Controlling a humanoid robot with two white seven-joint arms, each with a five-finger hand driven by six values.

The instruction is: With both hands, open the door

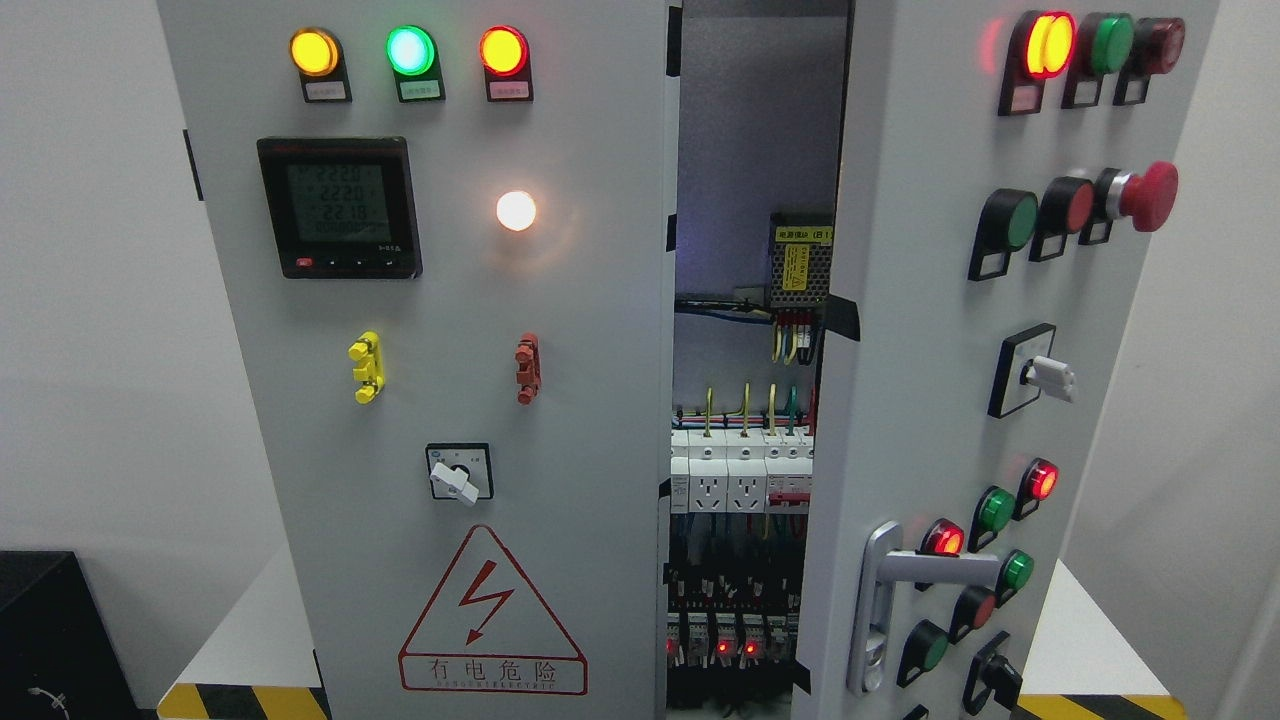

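Observation:
A grey electrical cabinet fills the head view. Its right door is swung partly open toward me, with a silver lever handle low on its left edge, turned out sideways. The left door is shut flat and carries a digital meter, three lit lamps along the top and a rotary switch. Through the gap between the doors I see the cabinet interior with breakers, sockets and wiring. Neither of my hands or arms shows in the picture.
The open door bears many buttons, including a red mushroom stop button and a white selector knob that stick out. A black box stands at the lower left. Yellow-black hazard tape edges the white platform under the cabinet.

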